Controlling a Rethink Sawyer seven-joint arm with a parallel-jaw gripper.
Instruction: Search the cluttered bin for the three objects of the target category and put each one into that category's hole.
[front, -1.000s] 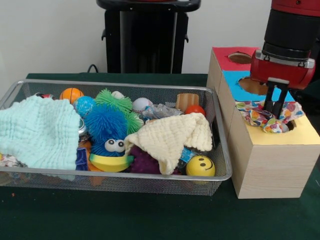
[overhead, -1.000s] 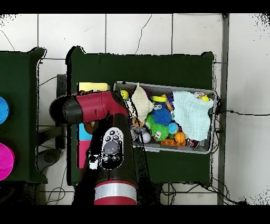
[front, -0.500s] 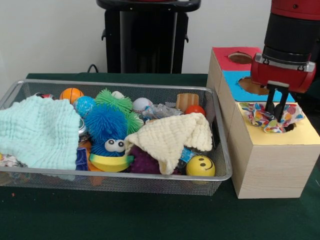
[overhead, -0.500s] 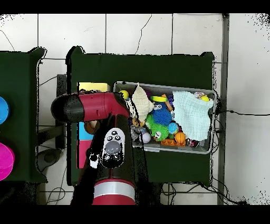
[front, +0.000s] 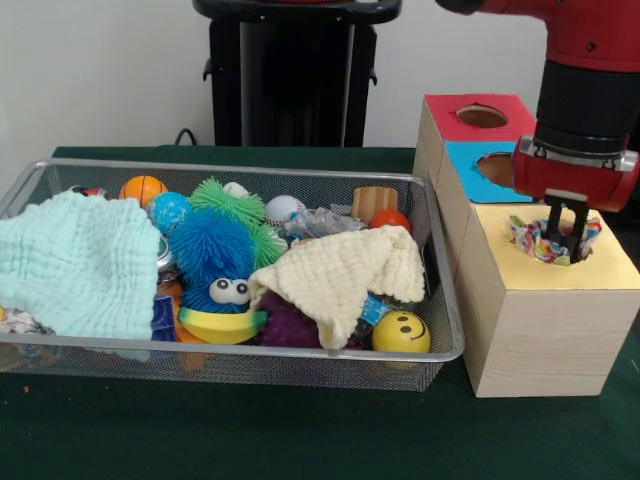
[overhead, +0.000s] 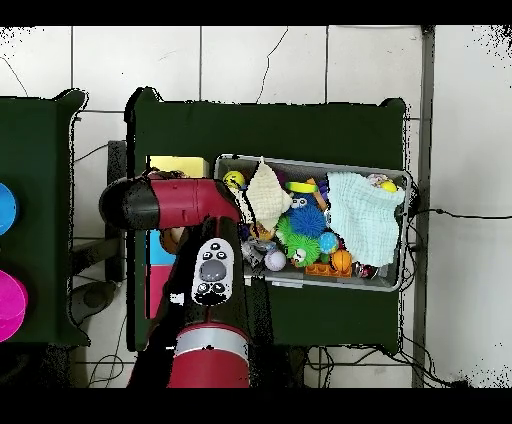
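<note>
My gripper (front: 566, 238) stands over the round hole (front: 578, 256) in the yellow top (front: 612, 268) of the pale wooden box, fingertips down in the hole. It is shut on a dotted fabric piece (front: 527, 236), which is bunched in the hole with its edge showing above the rim. The wire mesh bin (front: 250, 353) sits left of the box, full of toys. A scrap of patterned fabric (front: 14, 320) peeks from under the mint cloth at the bin's left front. In the overhead view the arm (overhead: 180, 203) hides the gripper and the hole; the bin (overhead: 320, 284) shows.
In the bin lie a mint-green cloth (front: 75, 265), a cream cloth (front: 340, 270), a blue fuzzy toy (front: 210, 248), a yellow smiley ball (front: 401, 332) and several balls. Behind the yellow top are the blue-topped hole (front: 497, 165) and the red-topped hole (front: 482, 116).
The gripper has moved right and down over the yellow hole. The dotted fabric, spread over the box top before, is now mostly sunk into the hole.
</note>
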